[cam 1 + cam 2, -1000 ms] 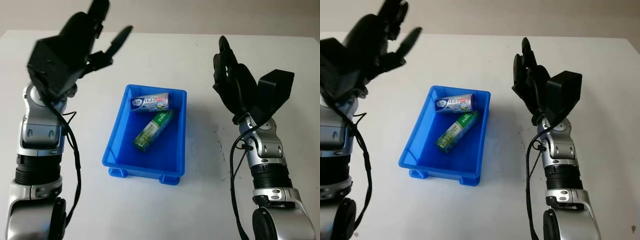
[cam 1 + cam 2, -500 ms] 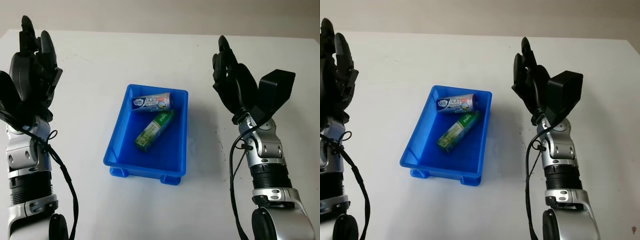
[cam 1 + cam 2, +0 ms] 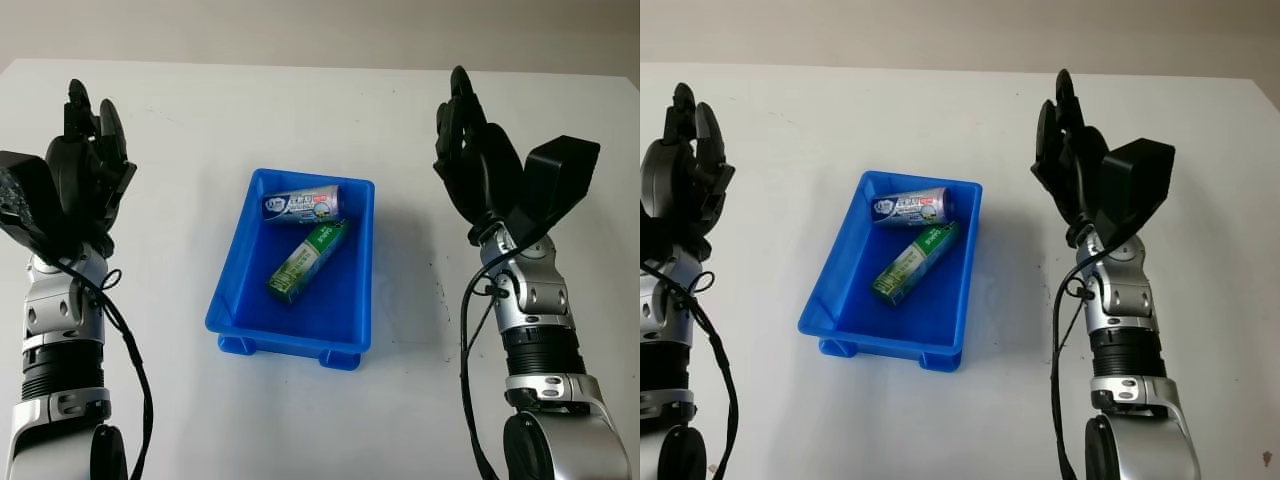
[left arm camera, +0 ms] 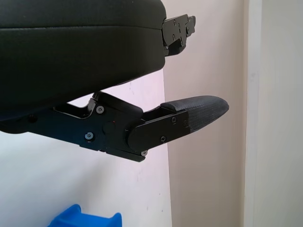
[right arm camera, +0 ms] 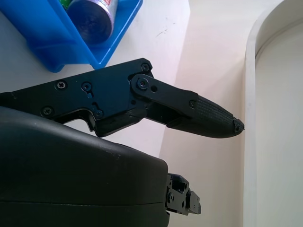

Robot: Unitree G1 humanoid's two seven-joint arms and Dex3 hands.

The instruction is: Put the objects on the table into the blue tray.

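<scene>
While diagonal in the blue tray (image 3: 229, 305), the green tube (image 3: 306, 261) points far-right.

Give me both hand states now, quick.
Left hand: open, raised left of the blue plastic tray.
Right hand: open, raised right of it.

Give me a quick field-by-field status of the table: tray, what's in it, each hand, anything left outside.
tray: blue plastic tray, centre of white table
contents: silver-blue labelled can lying at far end; green rectangular box lying diagonally beside it
left hand: open, raised to the tray's left, holds nothing
right hand: open, raised to the tray's right, holds nothing
outside tray: no loose objects seen on the table
</scene>
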